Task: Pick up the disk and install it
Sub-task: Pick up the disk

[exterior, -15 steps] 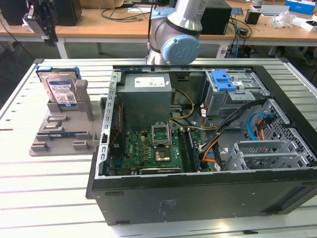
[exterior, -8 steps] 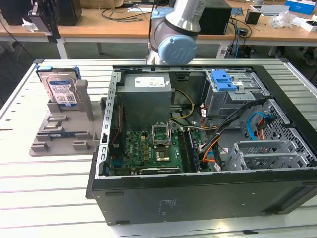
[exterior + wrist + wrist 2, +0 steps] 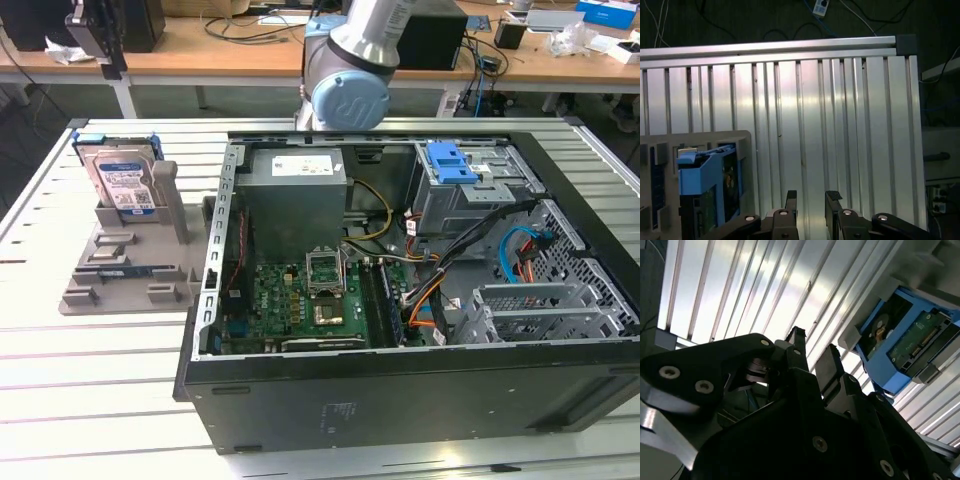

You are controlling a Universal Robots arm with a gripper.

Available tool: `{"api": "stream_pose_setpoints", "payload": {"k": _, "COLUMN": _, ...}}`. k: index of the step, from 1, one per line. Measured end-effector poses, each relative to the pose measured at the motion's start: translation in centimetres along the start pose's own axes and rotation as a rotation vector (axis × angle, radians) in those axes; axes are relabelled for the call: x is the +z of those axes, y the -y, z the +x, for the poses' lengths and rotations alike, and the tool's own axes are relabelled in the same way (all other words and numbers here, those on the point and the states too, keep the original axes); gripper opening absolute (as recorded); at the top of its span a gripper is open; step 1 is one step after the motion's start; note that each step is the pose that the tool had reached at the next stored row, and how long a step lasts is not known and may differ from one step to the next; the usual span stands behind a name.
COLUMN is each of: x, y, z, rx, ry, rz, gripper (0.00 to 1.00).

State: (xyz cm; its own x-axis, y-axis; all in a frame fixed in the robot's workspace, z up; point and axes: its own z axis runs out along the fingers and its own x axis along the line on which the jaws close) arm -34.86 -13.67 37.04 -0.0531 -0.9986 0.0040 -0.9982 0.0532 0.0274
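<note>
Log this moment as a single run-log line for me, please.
phase: pre-grasp | gripper: open, empty, over slatted table | disk: upright in grey holder, untouched | install: not done

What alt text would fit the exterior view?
The disk stands upright in a grey holder at the exterior view's left, beside an open computer case lying on a slatted metal table. The robot arm shows behind the case.

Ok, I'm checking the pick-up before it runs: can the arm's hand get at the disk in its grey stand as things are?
Probably yes. The hand is open and empty over the slatted table beside the stand, and the disk stands upright with its top edge exposed; nothing lies between them.
</note>
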Motion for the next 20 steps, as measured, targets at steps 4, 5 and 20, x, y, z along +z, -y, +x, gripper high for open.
{"api": "stream_pose_setpoints", "payload": {"k": 4, "x": 0.00, "y": -0.01, "z": -0.54, "rx": 0.000, "ry": -0.0004, "rz": 0.0000, "gripper": 0.36}}
{"api": "stream_pose_setpoints", "payload": {"k": 5, "x": 0.01, "y": -0.01, "z": -0.53, "rx": 0.000, "ry": -0.0007, "rz": 0.0001, "gripper": 0.36}}
{"api": "stream_pose_setpoints", "payload": {"k": 20, "x": 0.05, "y": -0.09, "z": 4.23, "rx": -0.001, "ry": -0.0155, "rz": 0.0009, "gripper": 0.36}}
